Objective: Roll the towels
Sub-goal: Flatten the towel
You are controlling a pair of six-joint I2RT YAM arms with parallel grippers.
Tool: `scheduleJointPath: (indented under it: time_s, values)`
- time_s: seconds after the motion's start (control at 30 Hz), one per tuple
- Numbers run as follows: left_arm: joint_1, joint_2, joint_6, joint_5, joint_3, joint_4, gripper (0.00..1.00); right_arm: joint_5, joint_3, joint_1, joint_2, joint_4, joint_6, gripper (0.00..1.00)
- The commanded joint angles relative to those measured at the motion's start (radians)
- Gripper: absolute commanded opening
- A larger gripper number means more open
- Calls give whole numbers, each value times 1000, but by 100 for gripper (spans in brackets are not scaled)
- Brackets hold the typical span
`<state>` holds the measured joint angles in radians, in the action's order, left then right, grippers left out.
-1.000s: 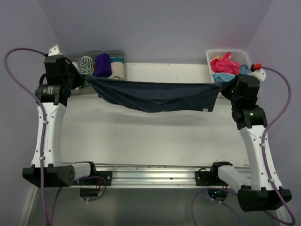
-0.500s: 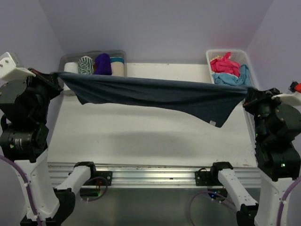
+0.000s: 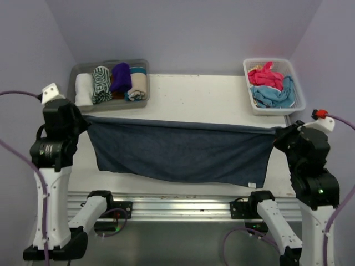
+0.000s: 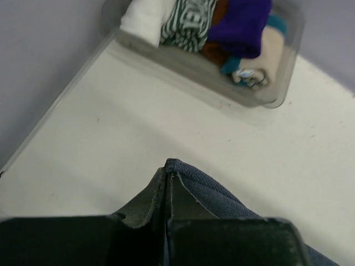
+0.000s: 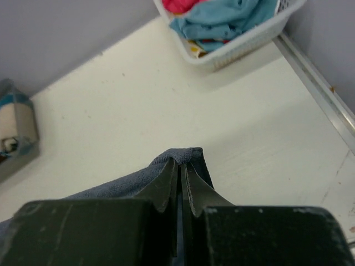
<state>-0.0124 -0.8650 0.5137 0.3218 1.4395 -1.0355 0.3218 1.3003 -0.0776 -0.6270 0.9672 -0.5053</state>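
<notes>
A dark navy towel hangs stretched between both arms above the table, its lower edge drooping toward the near rail. My left gripper is shut on the towel's left top corner. My right gripper is shut on the right top corner. Rolled towels, white, green-patterned, purple and cream-and-teal, lie in the clear tub at the back left. Pink and light blue towels are heaped in the white lattice basket at the back right.
The white table runs between tub and basket. A metal rail with both arm bases lines the near edge. Purple walls stand close on the left, back and right. The tub and the basket also appear in the wrist views.
Both arms have come toward the near edge with the navy towel. It was a sagging band held high; now it hangs as a flat sheet, about as high over the table.
</notes>
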Motion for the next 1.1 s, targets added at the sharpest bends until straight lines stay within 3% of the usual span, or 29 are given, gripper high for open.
scheduleJointPath:
  time_s: [0.0, 0.2, 0.33, 0.47, 0.63, 0.83, 1.07]
  values:
    - [-3, -89, 11, 31, -138, 63, 0, -18, -133, 4, -114, -54, 8, 0]
    - [-4, -304, 23, -61, -290, 210, 0, -78, -315, 4, -348, -361, -1, 0]
    - [-9, -462, 39, -139, -330, 282, 0, -61, -227, 7, -668, -429, 43, 0]
    - [-20, -593, 54, -138, -306, 341, 0, -76, -161, 16, -856, -541, 36, 0]
    - [-35, -710, 57, -145, -196, 347, 0, -79, -26, 16, -1040, -550, 30, 0]
    - [-66, -688, 45, -156, -157, 330, 0, -99, -4, 21, -1027, -556, 17, 0]
    - [-84, -464, -6, -156, -172, 255, 0, -96, -142, 22, -766, -522, 11, 0]
